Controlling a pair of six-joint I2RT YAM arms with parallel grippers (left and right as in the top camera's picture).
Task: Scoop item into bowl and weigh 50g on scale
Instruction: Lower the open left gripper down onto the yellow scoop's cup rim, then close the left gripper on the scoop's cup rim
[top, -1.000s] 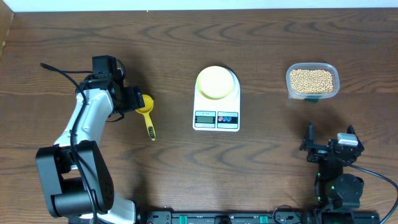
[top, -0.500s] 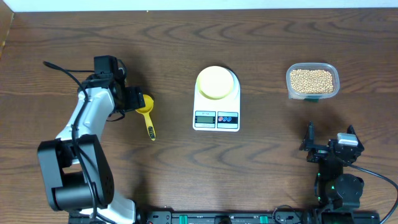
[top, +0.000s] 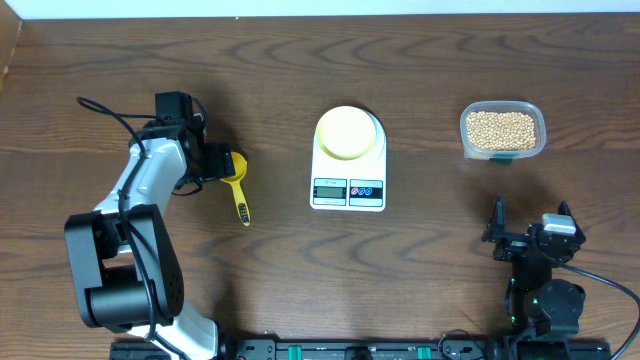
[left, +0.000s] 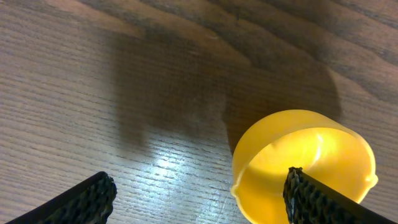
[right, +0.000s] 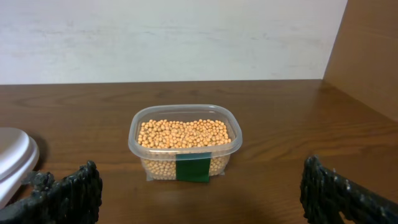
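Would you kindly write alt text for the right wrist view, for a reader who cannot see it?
A clear tub full of beans, green label on its front, sits on a wooden table, framed by the open right gripper. The white scale peeks in at far left.

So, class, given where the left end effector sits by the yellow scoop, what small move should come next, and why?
Probably a small shift of the left end effector toward the scoop, so that it lies between the open fingers rather than under one. The scoop lies ungripped, the beans sit in their container, and the bowl on the scale looks empty.
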